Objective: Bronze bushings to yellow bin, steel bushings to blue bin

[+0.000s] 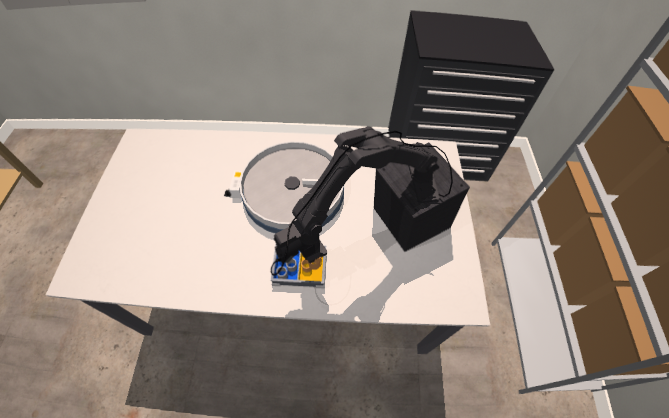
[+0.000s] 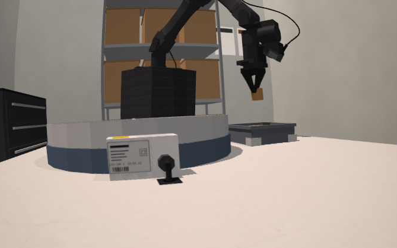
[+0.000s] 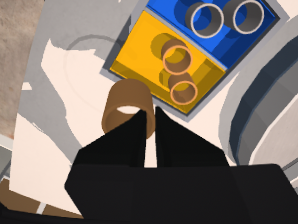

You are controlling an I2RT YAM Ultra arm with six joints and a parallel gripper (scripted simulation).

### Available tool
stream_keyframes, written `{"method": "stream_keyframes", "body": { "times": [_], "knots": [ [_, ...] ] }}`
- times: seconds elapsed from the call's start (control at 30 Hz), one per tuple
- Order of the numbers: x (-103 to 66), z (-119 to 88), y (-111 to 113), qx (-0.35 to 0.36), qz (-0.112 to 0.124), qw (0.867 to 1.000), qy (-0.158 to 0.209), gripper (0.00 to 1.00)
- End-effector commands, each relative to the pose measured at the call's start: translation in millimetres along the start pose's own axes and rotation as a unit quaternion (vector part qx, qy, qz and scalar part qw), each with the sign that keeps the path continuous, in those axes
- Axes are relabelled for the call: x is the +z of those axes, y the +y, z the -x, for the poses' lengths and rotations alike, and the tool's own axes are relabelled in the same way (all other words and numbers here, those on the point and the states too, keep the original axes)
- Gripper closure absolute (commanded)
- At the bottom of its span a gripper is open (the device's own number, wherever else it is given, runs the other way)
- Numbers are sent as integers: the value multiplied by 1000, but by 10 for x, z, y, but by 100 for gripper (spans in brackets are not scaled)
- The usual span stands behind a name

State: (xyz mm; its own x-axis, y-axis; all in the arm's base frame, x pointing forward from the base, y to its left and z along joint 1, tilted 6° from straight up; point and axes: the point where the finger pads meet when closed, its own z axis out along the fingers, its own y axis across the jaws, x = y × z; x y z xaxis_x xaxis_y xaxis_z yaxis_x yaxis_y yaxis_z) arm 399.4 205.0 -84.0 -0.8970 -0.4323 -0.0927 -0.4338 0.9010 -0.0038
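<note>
My gripper (image 2: 254,91) (image 3: 150,113) is shut on the wall of a bronze bushing (image 2: 257,95) (image 3: 128,92), held in the air above the bin tray. The yellow bin (image 1: 316,275) (image 3: 129,59) holds two bronze bushings, one (image 3: 176,45) nearer its middle and one (image 3: 179,79) near its edge. The blue bin (image 3: 167,7) beside it holds two steel bushings, one (image 3: 192,21) beside the other (image 3: 230,11). The round turntable (image 1: 266,179) (image 2: 138,132) shows no bushing on its visible surface in the top view; the arm hides its right part.
The grey bin tray (image 2: 240,134) stands close to the turntable. A white box (image 1: 235,184) (image 2: 162,145) with a black knob is at the turntable's far side from the arm's black pedestal (image 1: 409,223) (image 2: 138,92). A dark drawer cabinet (image 1: 471,41) stands behind the table.
</note>
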Motion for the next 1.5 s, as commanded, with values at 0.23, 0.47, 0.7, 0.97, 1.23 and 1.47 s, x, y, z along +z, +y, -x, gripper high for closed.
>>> {"method": "stream_keyframes", "body": {
  "times": [0.23, 0.47, 0.7, 0.97, 1.23, 1.47],
  "knots": [
    [174, 133, -51, 2, -2, 1000, -18, 100],
    [556, 140, -65, 3, -2, 1000, -17, 100],
    [492, 251, -36, 0, -1, 999, -36, 100],
    [598, 123, -37, 0, -1, 1000, -14, 100],
    [599, 120, -38, 0, -1, 1000, -14, 100],
    [599, 120, -38, 0, -1, 1000, -14, 100]
  ]
}}
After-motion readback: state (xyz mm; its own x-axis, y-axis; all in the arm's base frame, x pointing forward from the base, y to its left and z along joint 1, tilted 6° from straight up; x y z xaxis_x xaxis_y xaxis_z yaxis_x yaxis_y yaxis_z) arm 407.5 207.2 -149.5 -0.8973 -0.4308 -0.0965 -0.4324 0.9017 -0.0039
